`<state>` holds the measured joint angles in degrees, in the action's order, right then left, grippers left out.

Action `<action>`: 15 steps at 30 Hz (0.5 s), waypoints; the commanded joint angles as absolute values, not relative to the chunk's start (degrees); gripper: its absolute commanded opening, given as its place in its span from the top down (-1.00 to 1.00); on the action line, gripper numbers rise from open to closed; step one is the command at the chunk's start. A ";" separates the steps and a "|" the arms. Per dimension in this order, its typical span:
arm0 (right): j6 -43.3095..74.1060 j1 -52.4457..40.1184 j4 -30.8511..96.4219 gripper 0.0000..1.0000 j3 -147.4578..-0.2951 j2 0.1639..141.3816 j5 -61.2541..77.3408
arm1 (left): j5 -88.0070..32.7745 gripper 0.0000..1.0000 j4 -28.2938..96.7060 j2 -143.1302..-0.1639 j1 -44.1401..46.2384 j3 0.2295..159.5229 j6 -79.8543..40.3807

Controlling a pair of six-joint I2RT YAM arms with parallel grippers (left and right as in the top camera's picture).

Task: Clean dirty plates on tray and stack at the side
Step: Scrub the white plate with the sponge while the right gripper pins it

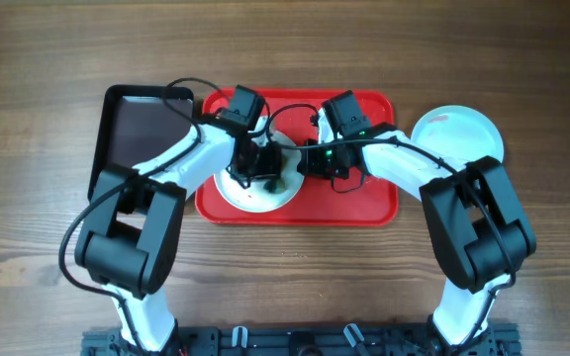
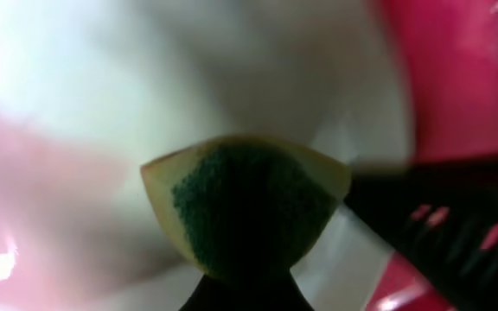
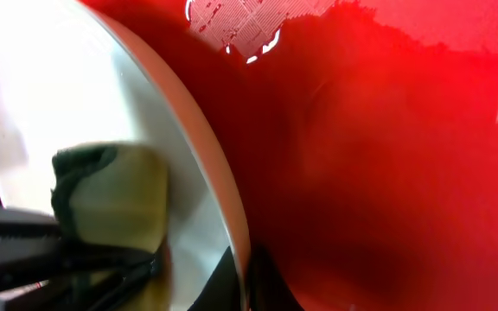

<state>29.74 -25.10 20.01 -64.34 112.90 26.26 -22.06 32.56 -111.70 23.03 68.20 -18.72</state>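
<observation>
Plates counted: two. One round shallow white plate (image 1: 250, 195) lies on the left half of the single large red rectangular plastic tray (image 1: 364, 203), towards its front rim. Seen close up, its surface is white and glossy. The left wrist view is blurred.

A second round pale plate (image 1: 458, 129) sits on the wooden tabletop (image 1: 28, 79) just right of the red tray, with a narrow gap between them. It bears a faint reddish mark near its upper left. Whether other plates lie beneath it cannot be determined.

Sponges: one. The yellow foam sponge (image 2: 245, 207), which has a dark green scouring face, rests against the white plate. The left jaws are clamped on it.

The right jaws are closed on the white plate's right rim.

One narrower black tray (image 1: 132, 124) lies left of the red tray. Whether the two touch cannot be told.
</observation>
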 commanded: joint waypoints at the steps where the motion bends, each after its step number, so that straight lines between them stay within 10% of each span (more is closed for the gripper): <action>1: 29.80 -25.41 20.43 0.91 -63.99 115.72 27.46 | -14.90 0.92 28.84 -112.95 22.63 67.48 -21.96; 15: 30.22 -25.41 20.32 0.92 -63.96 115.72 26.81 | 16.75 0.92 45.63 -112.95 22.68 67.48 -40.56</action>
